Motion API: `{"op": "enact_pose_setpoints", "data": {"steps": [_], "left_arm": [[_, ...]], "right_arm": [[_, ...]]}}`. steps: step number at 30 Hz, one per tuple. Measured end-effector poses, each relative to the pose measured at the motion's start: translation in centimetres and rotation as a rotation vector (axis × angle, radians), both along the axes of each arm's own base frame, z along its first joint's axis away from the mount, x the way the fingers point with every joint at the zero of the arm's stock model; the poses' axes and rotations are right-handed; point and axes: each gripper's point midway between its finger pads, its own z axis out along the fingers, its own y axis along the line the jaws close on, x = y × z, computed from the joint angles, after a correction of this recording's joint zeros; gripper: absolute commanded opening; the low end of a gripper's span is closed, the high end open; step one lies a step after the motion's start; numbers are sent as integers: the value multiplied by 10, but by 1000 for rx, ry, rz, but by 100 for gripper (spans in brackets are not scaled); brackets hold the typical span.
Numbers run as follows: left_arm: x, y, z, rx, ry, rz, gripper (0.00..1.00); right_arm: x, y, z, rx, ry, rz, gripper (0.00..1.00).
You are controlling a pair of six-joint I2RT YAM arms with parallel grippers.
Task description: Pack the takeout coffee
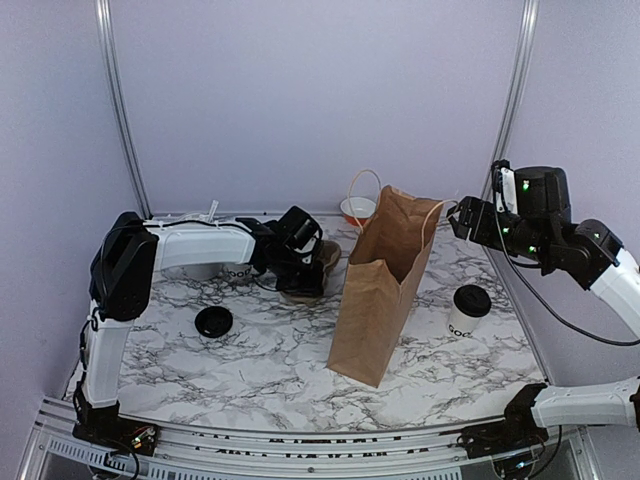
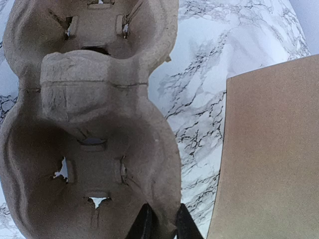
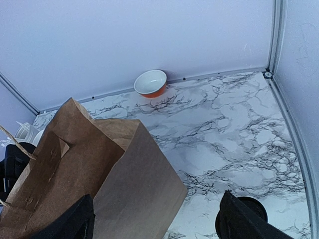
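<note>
Brown paper bag (image 1: 385, 290) stands open at the centre of the marble worktop (image 1: 250, 370), the right claw (image 1: 460, 215) spread wide and empty just beside its top edge. Left of the bag, the left claw (image 2: 162, 224) is pinched on the rim of a moulded-pulp cup tray (image 2: 94, 94). The takeout coffee (image 1: 469, 312), black lid on, stands upright on the worktop right of the bag, apart from both claws; a loose black lid (image 1: 213, 321) lies far left.

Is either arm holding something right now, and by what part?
The left arm's fingers pinch the brown pulp cup tray by its rim. The right arm's fingers stand open near the paper bag, holding nothing.
</note>
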Motion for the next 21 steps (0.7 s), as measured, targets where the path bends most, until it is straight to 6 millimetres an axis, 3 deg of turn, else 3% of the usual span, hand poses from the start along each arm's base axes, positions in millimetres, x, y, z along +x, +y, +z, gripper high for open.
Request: {"op": "enact_pose_setpoints", "data": {"steps": [11,21], "left_arm": [[2,4,6,-10,-16,14,5],[-6,18,8,194,-164,13,4]], "right_arm": [[0,0,-1,-1,2,0,84],[0,1,-3,-3,5,1,84]]}}
